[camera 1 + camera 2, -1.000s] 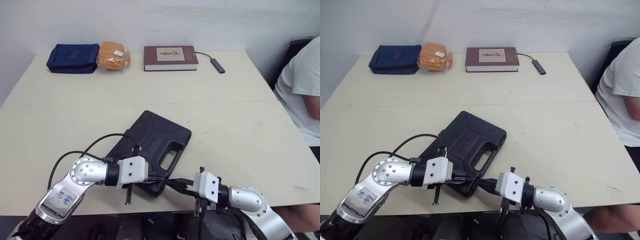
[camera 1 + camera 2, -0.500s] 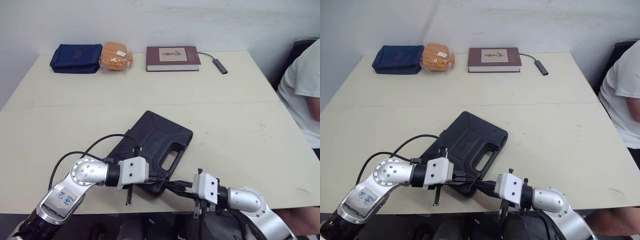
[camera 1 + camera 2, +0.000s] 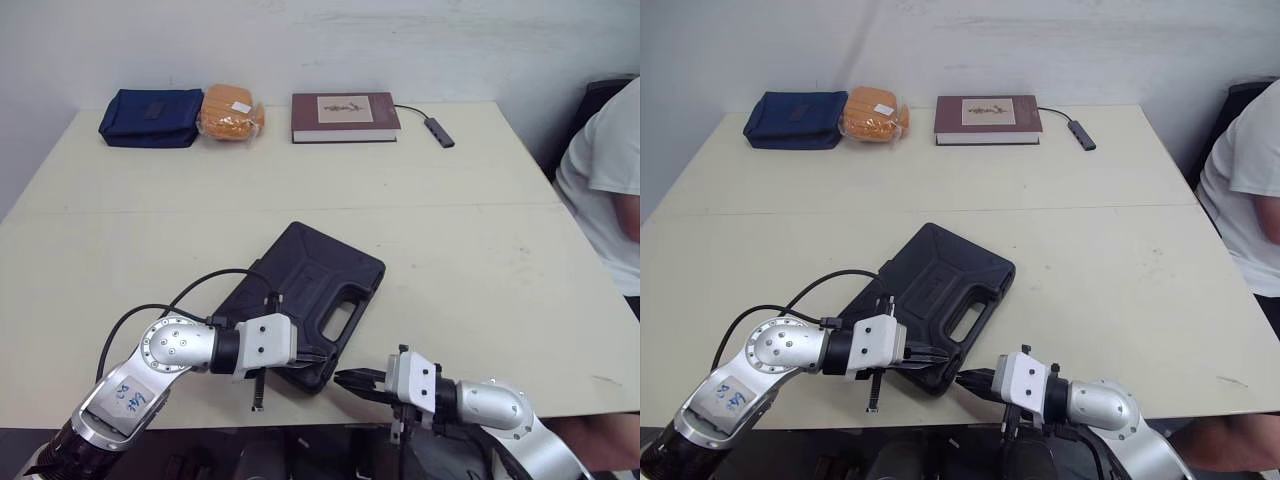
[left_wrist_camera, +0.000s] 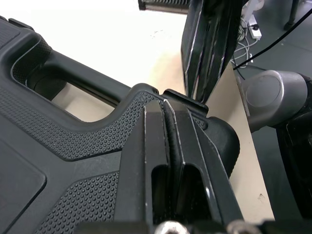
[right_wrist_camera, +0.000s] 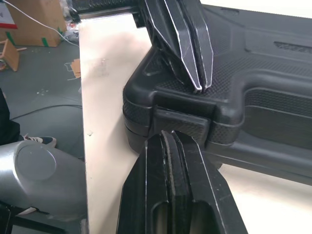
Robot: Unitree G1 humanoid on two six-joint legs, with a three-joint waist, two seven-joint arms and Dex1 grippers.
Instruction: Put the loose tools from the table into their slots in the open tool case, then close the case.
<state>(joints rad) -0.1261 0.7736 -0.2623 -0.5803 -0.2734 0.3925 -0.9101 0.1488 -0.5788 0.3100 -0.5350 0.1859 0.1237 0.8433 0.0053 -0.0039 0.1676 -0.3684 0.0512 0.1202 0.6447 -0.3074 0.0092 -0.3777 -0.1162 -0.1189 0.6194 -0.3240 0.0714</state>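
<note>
Black case [image 3: 310, 290] lies closed on the table [image 3: 480, 250] near its front edge, handle side toward the right. Left gripper [image 3: 312, 357] has its fingers pressed together on nothing, tips resting on the case's near corner above the latch [image 5: 183, 124]. Right gripper [image 3: 345, 379], likewise clenched empty, points at that latch from just beside it.

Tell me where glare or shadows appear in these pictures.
Left eye view: soft, even light; the table shows no hard shadows and the black case no glare. Left wrist view: the table is washed out white; bright glints line the right gripper. Right wrist view: similar glints on the left gripper.
</note>
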